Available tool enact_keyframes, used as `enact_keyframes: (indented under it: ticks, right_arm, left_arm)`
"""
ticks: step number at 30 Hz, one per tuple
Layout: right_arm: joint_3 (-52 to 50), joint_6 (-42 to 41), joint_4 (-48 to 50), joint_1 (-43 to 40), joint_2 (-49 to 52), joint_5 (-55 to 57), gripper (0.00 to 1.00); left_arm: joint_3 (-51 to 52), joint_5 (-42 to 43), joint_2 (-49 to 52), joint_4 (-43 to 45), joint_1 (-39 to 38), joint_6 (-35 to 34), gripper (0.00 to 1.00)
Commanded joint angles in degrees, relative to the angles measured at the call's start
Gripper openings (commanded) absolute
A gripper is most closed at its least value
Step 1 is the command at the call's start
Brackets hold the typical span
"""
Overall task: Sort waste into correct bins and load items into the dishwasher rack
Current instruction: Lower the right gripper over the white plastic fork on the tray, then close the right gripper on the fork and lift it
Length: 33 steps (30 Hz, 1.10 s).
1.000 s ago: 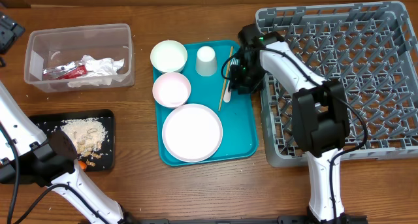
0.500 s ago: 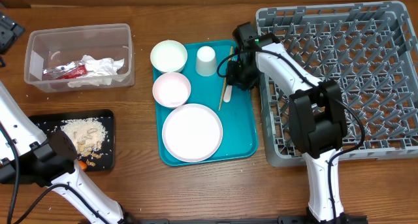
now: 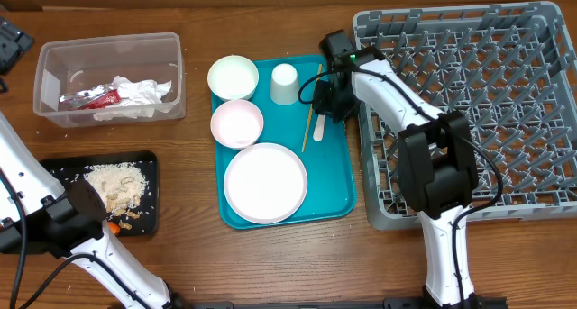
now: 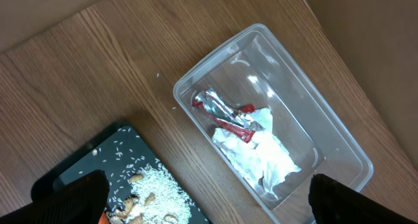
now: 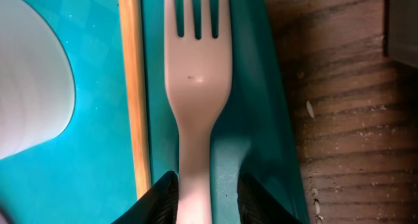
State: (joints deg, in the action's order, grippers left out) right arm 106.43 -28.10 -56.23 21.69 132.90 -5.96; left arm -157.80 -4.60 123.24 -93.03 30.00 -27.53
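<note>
Farther out, our left gripper [image 4: 208, 208] hangs wide open and empty at 10 o'clock of the table. Nearer us, our right gripper [image 5: 206, 196] straddles the handle of the fork [image 5: 196, 74] on the 3 o'clock edge of the tray [image 5: 251, 100], jaws not yet pinched. The chopstick [image 5: 134, 87] lies just beside the fork, so closing off-centre could nudge it or let the fork slip. Since a second ago this gripper has crept toward 12 o'clock and narrowed.

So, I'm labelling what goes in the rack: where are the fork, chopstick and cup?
fork [image 5: 196, 74], right wrist view, head below tines.
chopstick [image 5: 134, 87], right wrist view, mid shaft.
cup [image 3: 284, 84], overhead view, its middle.
</note>
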Motion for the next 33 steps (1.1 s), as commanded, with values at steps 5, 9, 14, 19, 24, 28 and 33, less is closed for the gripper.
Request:
enact_keyframes:
  ticks: [5,9,14,19,24,28,33]
  right_arm:
    - [-0.4,-2.1,-1.6,4.5,-0.1,9.6,0.32]
    - [-0.4,-2.2,-1.9,4.6,-0.1,10.0,0.24]
    - [-0.3,-2.4,-2.8,4.5,-0.1,9.6,0.08]
    - [1.2,-2.4,-5.1,4.0,-0.1,4.0,0.04]
    - [5.5,-1.8,-7.9,2.9,-0.2,-1.2,0.04]
    - [10.3,-0.7,-11.5,1.8,-1.4,-2.1,0.04]
    - [13.6,0.0,-14.0,0.1,-3.6,-2.1,0.04]
  left_arm:
    - [-0.1,-0.5,0.4,0.1,0.0,-0.8,1.00]
    - [-0.1,-0.5,0.4,0.1,0.0,-0.8,1.00]
    - [-0.1,-0.5,0.4,0.0,0.0,-0.8,1.00]
    - [-0.1,-0.5,0.4,0.0,0.0,-0.8,1.00]
    - [-0.1,-0.5,0.4,0.1,0.0,-0.8,1.00]
    - [-0.1,-0.5,0.4,0.1,0.0,-0.8,1.00]
    - [-0.1,-0.5,0.4,0.1,0.0,-0.8,1.00]
